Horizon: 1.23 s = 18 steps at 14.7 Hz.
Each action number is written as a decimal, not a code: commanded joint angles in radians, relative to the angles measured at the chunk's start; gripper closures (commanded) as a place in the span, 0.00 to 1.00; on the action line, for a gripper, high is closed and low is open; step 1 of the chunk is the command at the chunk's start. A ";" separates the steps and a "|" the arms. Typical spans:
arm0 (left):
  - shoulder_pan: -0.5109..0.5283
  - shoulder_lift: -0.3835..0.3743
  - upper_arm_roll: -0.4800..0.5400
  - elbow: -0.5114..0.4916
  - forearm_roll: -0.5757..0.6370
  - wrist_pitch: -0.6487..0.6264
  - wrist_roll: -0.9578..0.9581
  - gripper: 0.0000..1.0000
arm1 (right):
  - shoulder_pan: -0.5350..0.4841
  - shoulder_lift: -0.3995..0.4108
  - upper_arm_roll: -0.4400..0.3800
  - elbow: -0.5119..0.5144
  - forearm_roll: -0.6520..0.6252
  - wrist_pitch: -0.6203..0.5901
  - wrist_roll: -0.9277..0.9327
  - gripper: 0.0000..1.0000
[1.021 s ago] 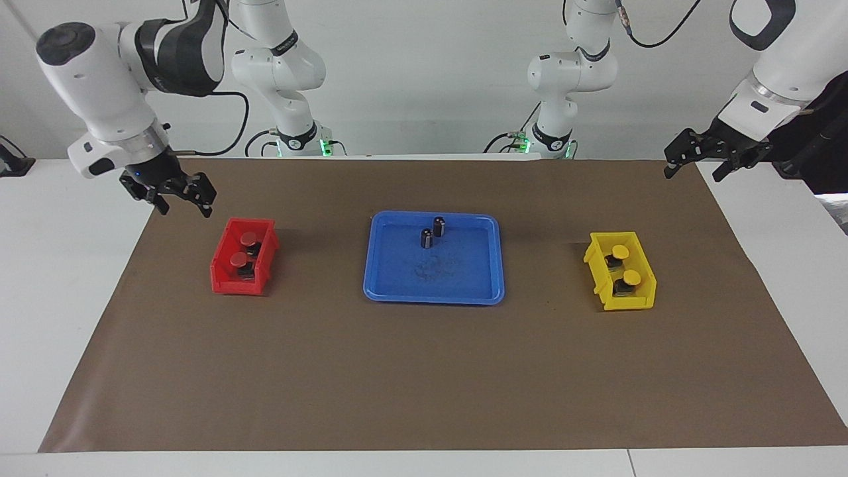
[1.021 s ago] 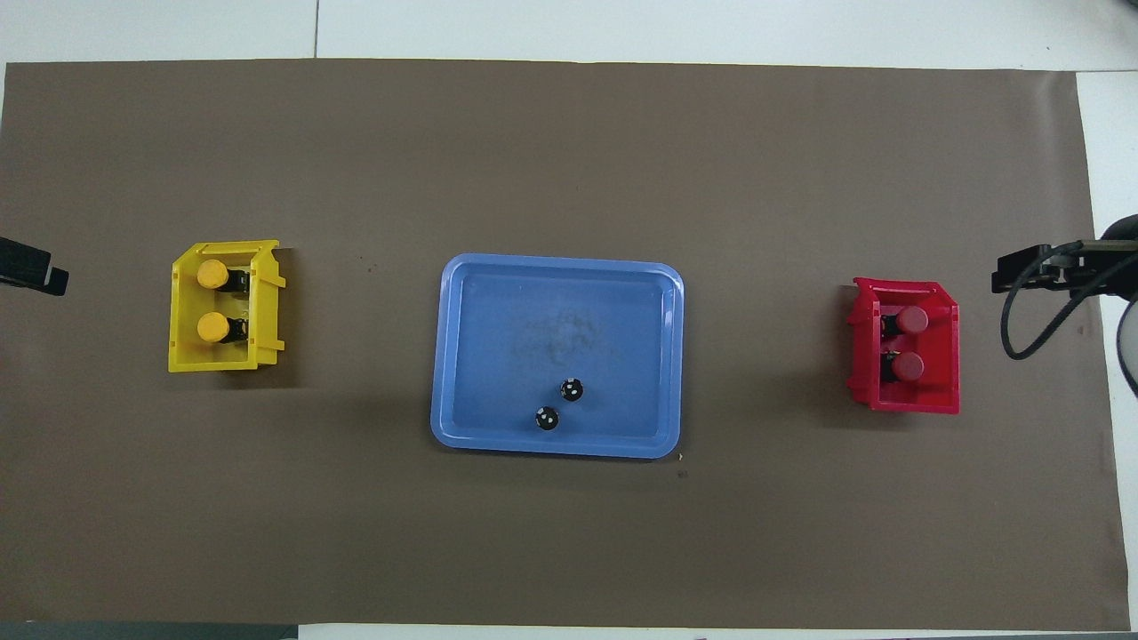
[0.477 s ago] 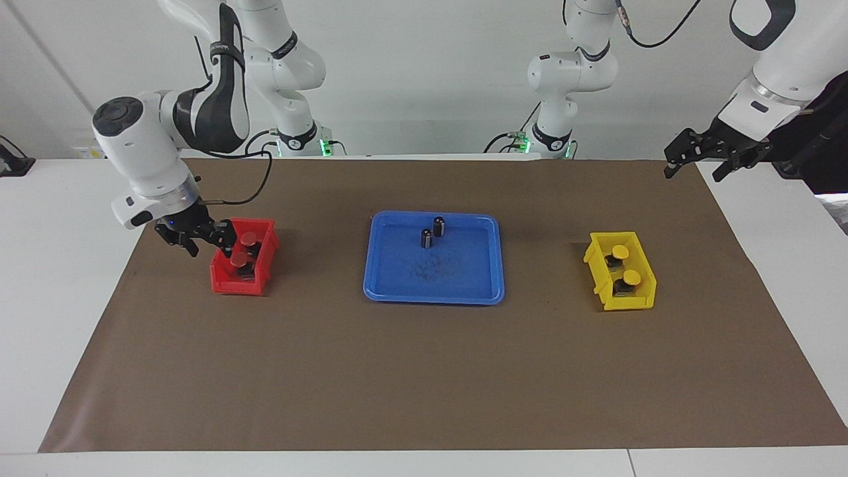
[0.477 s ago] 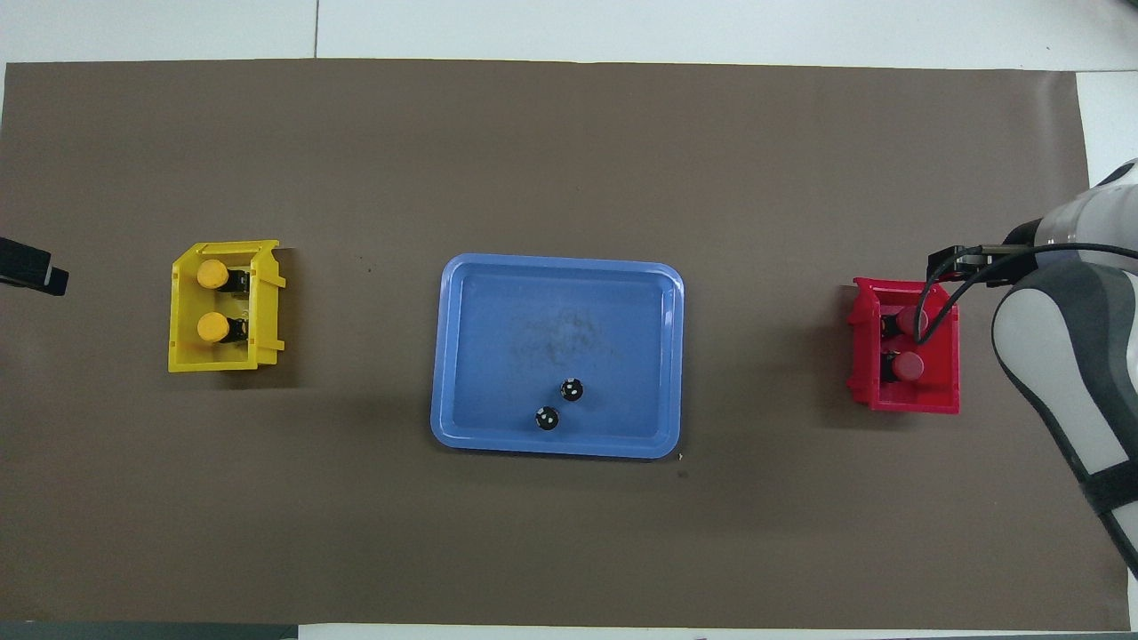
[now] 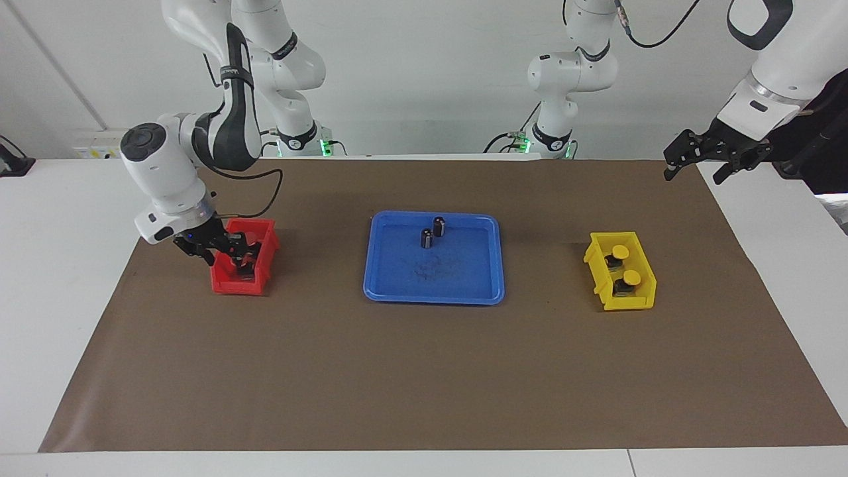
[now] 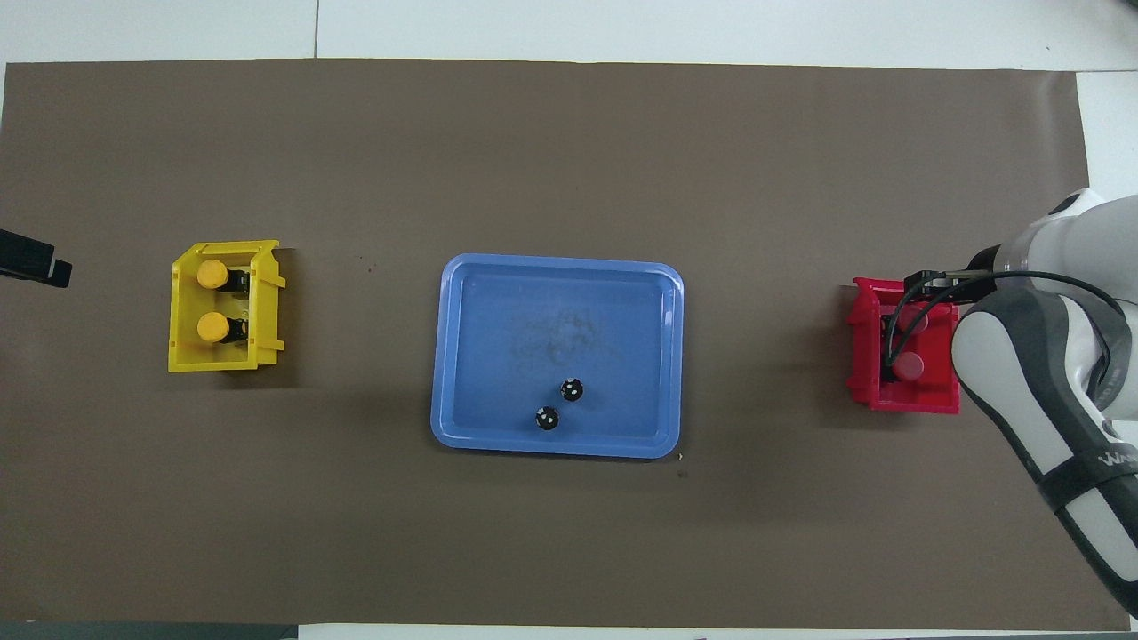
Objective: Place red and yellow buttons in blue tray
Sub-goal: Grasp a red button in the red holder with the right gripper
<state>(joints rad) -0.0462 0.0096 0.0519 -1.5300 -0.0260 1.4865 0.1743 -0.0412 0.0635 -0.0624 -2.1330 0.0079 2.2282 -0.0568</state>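
Observation:
My right gripper is coming down just above the red bin and its red buttons. One red button shows in the bin's half nearer the robots; the other is mostly covered by the gripper. Two yellow buttons sit in the yellow bin. The blue tray lies in the middle of the mat, between the two bins. My left gripper waits open and empty high by the middle of the mat's side at the left arm's end.
Two dark capless cylinders stand in the blue tray's part nearest the robots. A brown mat covers the table. The right arm's cable hangs over the red bin.
The right arm has swung down from above the mat's edge beside the red bin and lowered its gripper to just above that bin. The left arm has not moved.

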 commanded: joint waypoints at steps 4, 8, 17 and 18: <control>0.008 -0.017 0.002 -0.044 -0.008 0.044 0.134 0.00 | 0.029 -0.025 0.001 -0.054 0.020 0.053 -0.034 0.38; 0.016 -0.033 0.003 -0.068 -0.008 0.047 0.134 0.00 | 0.024 -0.033 0.001 -0.091 0.020 0.087 -0.038 0.39; 0.035 -0.033 0.003 -0.067 -0.008 0.046 0.131 0.00 | 0.007 -0.045 0.001 -0.122 0.020 0.090 -0.072 0.40; 0.035 -0.033 0.003 -0.065 -0.008 0.046 0.129 0.00 | 0.007 -0.048 0.001 -0.125 0.020 0.090 -0.072 0.41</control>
<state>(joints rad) -0.0187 0.0038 0.0584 -1.5624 -0.0259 1.5094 0.2899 -0.0210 0.0468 -0.0663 -2.2188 0.0105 2.2973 -0.0921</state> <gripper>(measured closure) 0.000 0.396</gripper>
